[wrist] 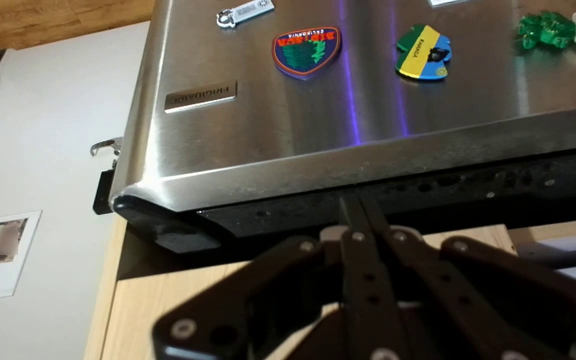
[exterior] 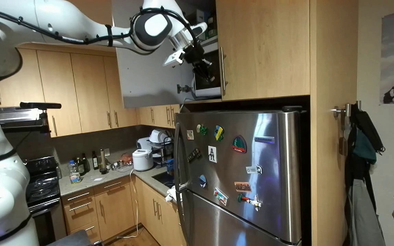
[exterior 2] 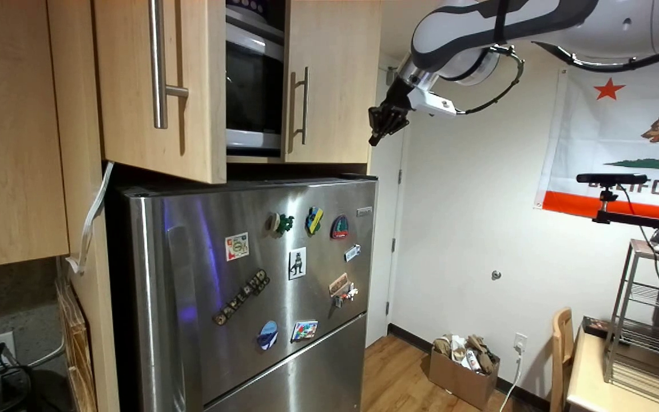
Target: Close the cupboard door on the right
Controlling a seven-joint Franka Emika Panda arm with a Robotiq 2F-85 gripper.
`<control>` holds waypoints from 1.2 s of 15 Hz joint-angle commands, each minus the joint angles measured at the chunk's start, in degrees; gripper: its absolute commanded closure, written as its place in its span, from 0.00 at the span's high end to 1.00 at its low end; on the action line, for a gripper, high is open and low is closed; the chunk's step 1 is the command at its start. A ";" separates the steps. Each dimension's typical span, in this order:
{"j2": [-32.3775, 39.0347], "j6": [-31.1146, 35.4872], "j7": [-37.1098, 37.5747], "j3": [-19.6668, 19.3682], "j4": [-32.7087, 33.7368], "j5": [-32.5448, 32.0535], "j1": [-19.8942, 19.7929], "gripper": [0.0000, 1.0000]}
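Observation:
The cupboard door (exterior: 265, 51) on the right is a tall honey-wood panel with a slim vertical steel handle (exterior: 222, 70). In both exterior views this door (exterior 2: 335, 86) appears to lie flat against the cabinet front above the fridge. Along the bottom of the wrist view its wood (wrist: 143, 320) shows behind the fingers. My gripper (wrist: 360, 200) is shut with nothing between its fingers and points downward in front of the door. In an exterior view the gripper (exterior 2: 373, 141) hangs near the door's hinge-side lower corner. Whether it touches the panel I cannot tell.
The neighbouring door (exterior: 149, 71) stands swung open, its pale inner face visible; a microwave (exterior 2: 254, 86) sits in the gap. Below is a steel fridge (exterior: 231, 164) covered with magnets. A tall wooden side panel (exterior: 330, 136) borders the fridge.

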 commanded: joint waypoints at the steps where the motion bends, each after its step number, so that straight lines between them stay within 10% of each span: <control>1: 3.22 2.45 -0.44 0.48 3.36 3.24 -0.13 0.04; 18: 3.42 4.06 -10.30 2.03 4.68 6.99 -0.33 0.04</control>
